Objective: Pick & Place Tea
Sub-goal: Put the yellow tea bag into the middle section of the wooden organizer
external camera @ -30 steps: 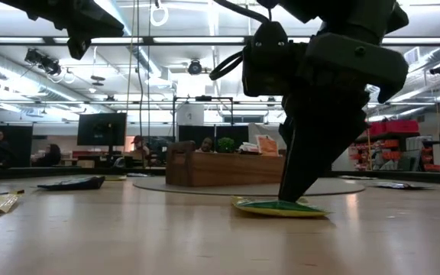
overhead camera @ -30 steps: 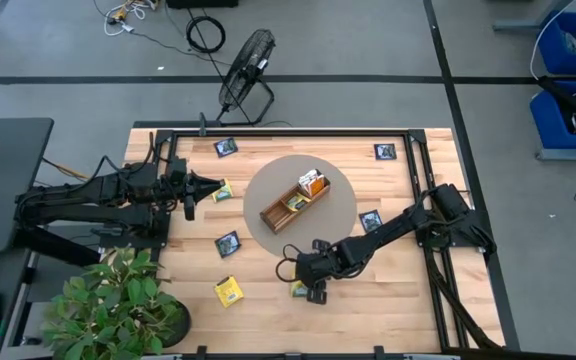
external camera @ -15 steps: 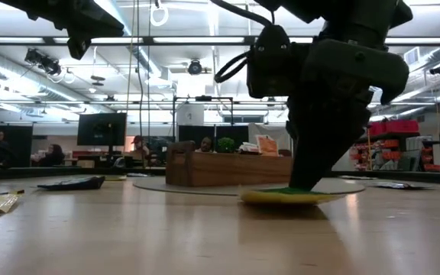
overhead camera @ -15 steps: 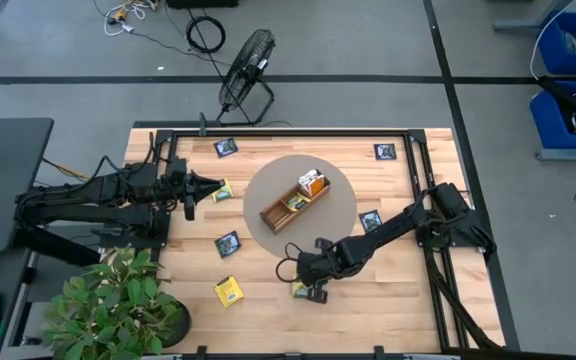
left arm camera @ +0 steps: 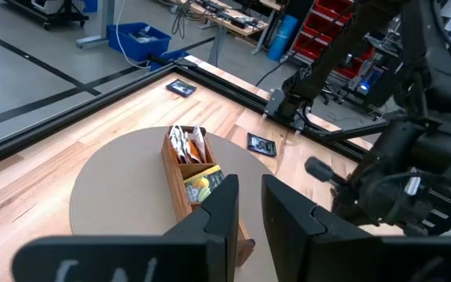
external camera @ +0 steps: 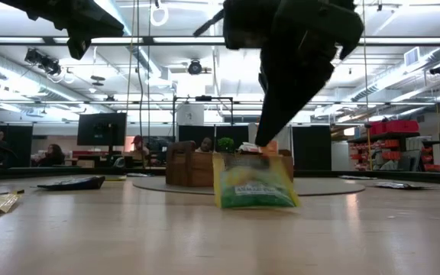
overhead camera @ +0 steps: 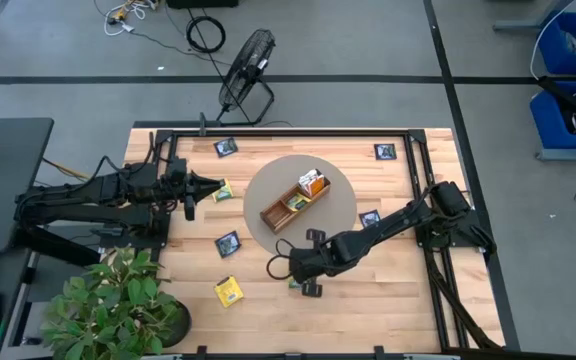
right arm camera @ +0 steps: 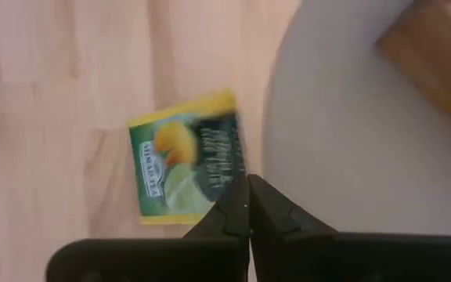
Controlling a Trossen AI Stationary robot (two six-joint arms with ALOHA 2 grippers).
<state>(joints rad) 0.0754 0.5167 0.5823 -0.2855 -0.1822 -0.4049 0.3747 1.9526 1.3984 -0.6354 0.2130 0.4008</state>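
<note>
The right gripper (external camera: 260,145) pinches a small yellow-and-green square tea packet (external camera: 253,181) by its top edge, hanging upright just off the pale wooden table (overhead camera: 388,300) (near the grey round mat (overhead camera: 340,190)). The left gripper (overhead camera: 215,184), fingers nearly together, waits at the table's left side.

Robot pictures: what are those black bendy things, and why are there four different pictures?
Those are two robot arms at a wooden table. One picture looks down from above, one looks level across the tabletop, and two come from little cameras on the arms' wrists. Tea packets lie scattered around a wooden tray on a round mat. The right gripper has shut its jaws on one edge of a green-and-yellow packet, which hangs upright. The left gripper waits at the table's left side, beside a yellow packet.
</note>
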